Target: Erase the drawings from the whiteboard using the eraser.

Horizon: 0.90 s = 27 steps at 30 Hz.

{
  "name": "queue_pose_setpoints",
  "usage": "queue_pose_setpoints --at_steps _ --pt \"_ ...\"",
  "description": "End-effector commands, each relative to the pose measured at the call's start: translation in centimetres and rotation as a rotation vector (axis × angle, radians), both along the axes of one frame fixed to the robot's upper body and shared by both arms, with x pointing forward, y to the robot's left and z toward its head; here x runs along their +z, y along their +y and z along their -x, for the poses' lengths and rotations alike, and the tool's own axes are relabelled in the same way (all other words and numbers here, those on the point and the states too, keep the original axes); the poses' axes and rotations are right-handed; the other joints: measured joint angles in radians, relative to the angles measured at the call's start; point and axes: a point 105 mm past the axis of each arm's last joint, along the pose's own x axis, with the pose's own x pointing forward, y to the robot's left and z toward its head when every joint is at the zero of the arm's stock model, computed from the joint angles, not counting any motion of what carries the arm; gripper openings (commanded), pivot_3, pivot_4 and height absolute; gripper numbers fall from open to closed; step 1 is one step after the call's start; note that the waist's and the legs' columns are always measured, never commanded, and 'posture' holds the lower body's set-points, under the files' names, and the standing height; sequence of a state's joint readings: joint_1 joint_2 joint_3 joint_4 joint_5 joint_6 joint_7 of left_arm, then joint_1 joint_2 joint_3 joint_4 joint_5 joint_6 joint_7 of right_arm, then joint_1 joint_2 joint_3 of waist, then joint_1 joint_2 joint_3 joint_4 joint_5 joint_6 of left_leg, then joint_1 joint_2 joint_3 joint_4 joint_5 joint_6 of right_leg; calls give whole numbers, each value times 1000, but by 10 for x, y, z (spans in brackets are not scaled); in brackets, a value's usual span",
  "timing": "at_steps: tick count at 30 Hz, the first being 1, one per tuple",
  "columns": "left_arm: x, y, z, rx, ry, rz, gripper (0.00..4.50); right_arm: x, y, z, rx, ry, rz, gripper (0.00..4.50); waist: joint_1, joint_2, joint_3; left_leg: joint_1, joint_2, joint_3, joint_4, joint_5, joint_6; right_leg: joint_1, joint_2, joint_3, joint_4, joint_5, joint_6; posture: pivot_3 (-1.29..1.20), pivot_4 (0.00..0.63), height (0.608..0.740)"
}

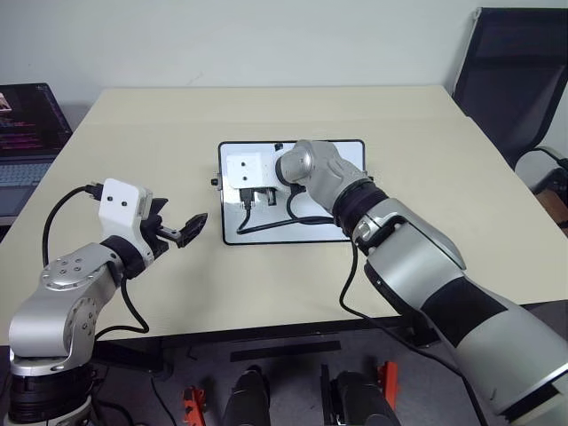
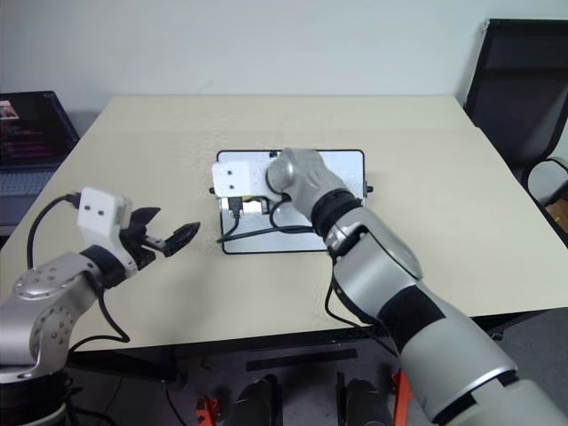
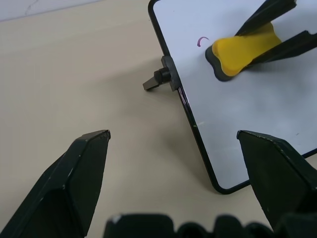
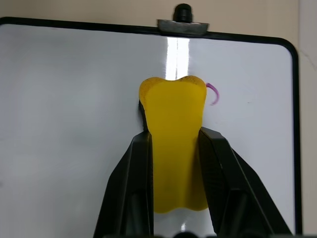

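The whiteboard (image 1: 348, 153) lies flat in the middle of the table, with a black frame and a knob (image 4: 182, 12) on its short side. My right gripper (image 4: 176, 135) is shut on the yellow eraser (image 4: 173, 134), whose end rests on the board near the left edge. One small purple curl of the drawings (image 4: 214, 93) sits just beside the eraser's tip, also seen as the same curl (image 3: 202, 41) next to the eraser (image 3: 242, 49). My left gripper (image 1: 191, 228) hovers open to the left of the board, holding nothing.
A laptop (image 1: 27, 133) stands at the table's far left edge. A black chair (image 1: 515, 80) is beyond the right corner. The right wrist's black cable (image 1: 275, 226) loops across the board just inside its near edge. Bare tabletop (image 1: 444, 177) surrounds the board.
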State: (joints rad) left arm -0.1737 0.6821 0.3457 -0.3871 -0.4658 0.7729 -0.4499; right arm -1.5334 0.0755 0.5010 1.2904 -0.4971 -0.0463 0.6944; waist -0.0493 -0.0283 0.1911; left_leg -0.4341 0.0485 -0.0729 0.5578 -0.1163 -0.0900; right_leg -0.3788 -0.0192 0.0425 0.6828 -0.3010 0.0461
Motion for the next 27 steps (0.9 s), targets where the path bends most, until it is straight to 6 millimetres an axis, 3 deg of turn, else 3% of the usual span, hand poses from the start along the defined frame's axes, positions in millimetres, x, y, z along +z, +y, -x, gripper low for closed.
queue_pose_setpoints --at_steps 1,4,11,14,17,20,27 --pt "11 -2 3 -7 -55 -14 4500 21 2 -9 -64 -93 -114 965 -1 0 0 0 0 0 0 0 0 0 0 0 0 0 0 0 150 740" --pt "11 -2 3 -6 -56 -15 4500 25 7 -8 -64 -102 -141 965 1 0 0 0 0 0 0 0 0 0 0 0 0 0 0 0 150 740" --pt "12 -2 4 -2 -59 -17 4500 -15 5 7 4 59 41 965 -5 0 0 0 0 0 -1 0 0 0 0 0 0 0 -1 0 150 740" --pt "12 -1 5 2 -59 -16 4500 -2 8 1 -27 -2 -37 965 -5 0 0 0 0 0 -1 0 0 0 0 0 0 0 -1 0 150 740" --pt "12 -1 5 2 -57 -18 4500 25 9 -9 -98 -96 -176 965 -4 0 0 0 0 0 0 0 0 -1 0 0 0 0 -1 0 150 740" --pt "11 0 5 3 -57 -18 4500 30 6 -12 -118 -116 -189 965 -1 0 0 0 0 0 0 0 0 -1 0 0 0 0 -1 0 150 740" --pt "12 0 5 2 -58 -21 4500 -9 4 -1 -52 2 -27 965 -3 0 0 0 0 0 -1 0 0 0 0 0 0 0 -1 0 150 740"
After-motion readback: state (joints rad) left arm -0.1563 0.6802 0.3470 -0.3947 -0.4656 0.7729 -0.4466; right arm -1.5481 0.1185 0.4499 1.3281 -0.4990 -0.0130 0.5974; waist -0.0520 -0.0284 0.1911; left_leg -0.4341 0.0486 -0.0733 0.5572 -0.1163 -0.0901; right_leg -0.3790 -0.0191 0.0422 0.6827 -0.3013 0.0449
